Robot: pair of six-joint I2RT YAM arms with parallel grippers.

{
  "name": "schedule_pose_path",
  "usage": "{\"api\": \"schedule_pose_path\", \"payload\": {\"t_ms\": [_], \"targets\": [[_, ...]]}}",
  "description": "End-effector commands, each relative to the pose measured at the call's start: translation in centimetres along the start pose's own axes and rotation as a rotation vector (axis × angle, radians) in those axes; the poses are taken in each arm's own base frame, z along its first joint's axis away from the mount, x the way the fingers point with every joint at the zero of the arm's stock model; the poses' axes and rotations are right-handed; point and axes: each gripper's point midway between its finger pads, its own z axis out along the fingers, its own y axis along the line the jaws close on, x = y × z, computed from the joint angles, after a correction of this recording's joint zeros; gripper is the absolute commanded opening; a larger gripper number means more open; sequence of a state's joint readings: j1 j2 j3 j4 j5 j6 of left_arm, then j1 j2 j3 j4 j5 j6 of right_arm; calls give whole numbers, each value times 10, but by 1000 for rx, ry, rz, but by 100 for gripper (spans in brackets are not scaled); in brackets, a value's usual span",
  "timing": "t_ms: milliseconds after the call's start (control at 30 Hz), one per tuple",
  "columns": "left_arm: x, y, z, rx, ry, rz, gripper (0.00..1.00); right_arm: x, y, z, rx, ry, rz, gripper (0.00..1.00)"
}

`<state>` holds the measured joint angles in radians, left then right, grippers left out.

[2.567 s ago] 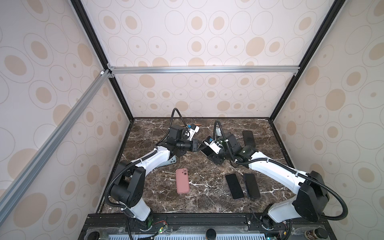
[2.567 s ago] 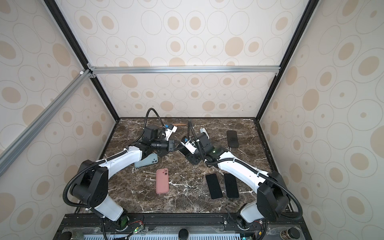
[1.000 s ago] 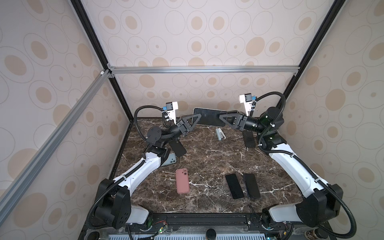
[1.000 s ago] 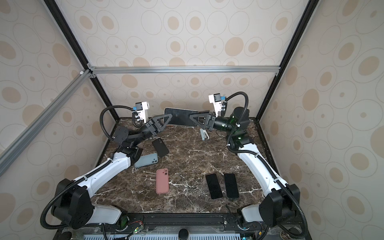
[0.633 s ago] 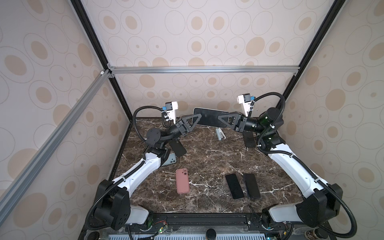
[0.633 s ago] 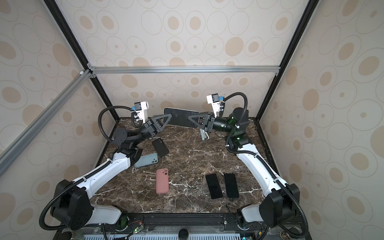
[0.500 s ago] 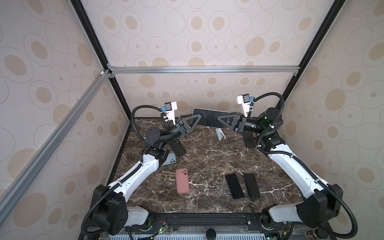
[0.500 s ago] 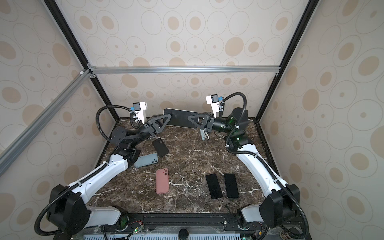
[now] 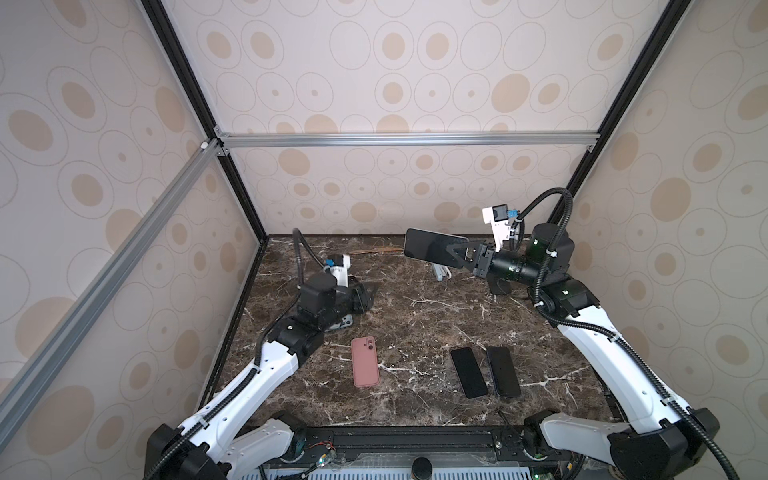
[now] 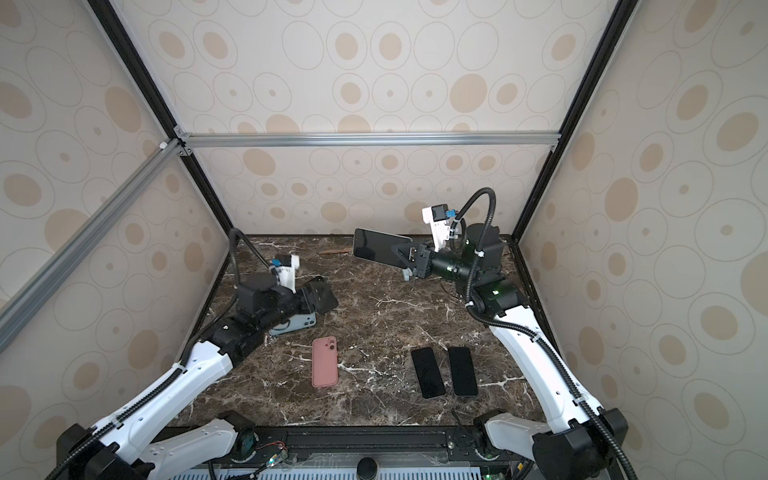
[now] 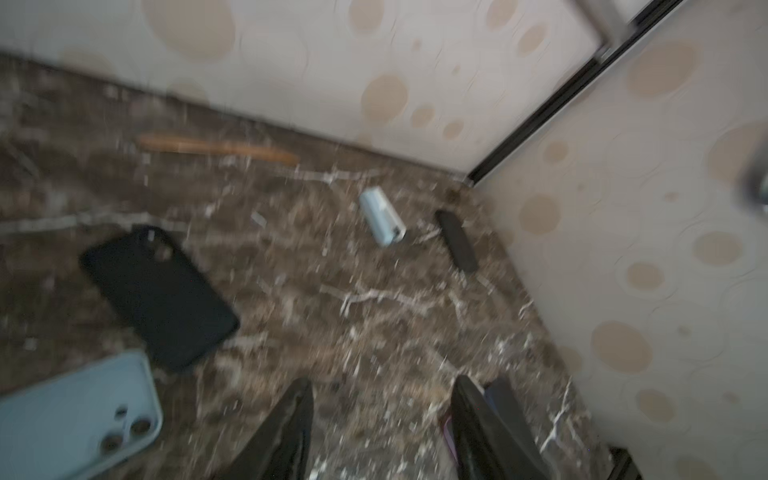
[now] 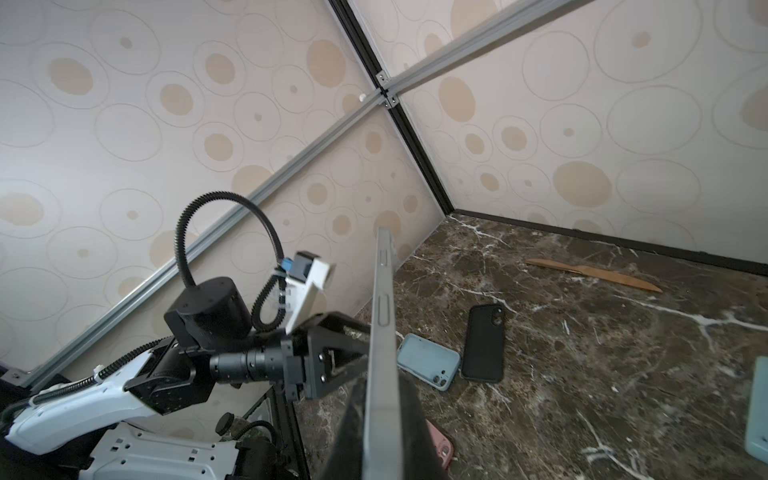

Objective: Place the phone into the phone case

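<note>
Clamping one end of the phone [image 9: 428, 248], the right gripper [image 9: 453, 254] points level across the table [image 9: 415, 324], elbow bent, with the phone carried high above it. The left gripper [image 11: 382, 380] is held well above the table on a bent arm, jaws apart and empty, with the black case [image 11: 158, 295] well below it.

Blue case [image 11: 75, 409] blurred, edge-cropped
</note>
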<state>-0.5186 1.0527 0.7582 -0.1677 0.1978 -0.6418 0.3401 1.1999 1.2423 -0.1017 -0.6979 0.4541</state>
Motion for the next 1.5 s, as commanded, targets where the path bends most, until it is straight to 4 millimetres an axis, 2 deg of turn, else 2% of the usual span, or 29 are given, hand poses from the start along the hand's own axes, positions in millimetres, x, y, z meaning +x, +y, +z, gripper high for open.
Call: {"api": "schedule_pose_path", "payload": {"t_ms": [0,67,133,300,600,767,933,1133,1300,1467], "targets": [[87,39,-1,-147,236,-70,53,12,-15,-2,63,20,-13,0],[117,40,3,-151,303,-87,53,17,-18,-1,68,29,-3,0],[138,42,7,-156,354,-112,53,21,-21,-1,77,30,4,0],[180,49,18,-163,453,-188,53,26,-25,-2,92,42,2,0],[203,24,42,-70,553,-219,52,36,-27,-10,124,65,-18,0],[194,-5,62,52,538,-268,52,38,-25,-13,123,68,-27,0],[166,-32,93,133,459,-262,56,38,-22,-16,123,71,-35,0],[143,-61,136,238,392,-384,57,37,-20,-21,136,67,-49,0],[119,-77,169,288,317,-443,58,37,-16,-28,151,59,-57,0],[92,-81,196,274,250,-447,59,39,-17,-33,175,62,-62,0]]}}
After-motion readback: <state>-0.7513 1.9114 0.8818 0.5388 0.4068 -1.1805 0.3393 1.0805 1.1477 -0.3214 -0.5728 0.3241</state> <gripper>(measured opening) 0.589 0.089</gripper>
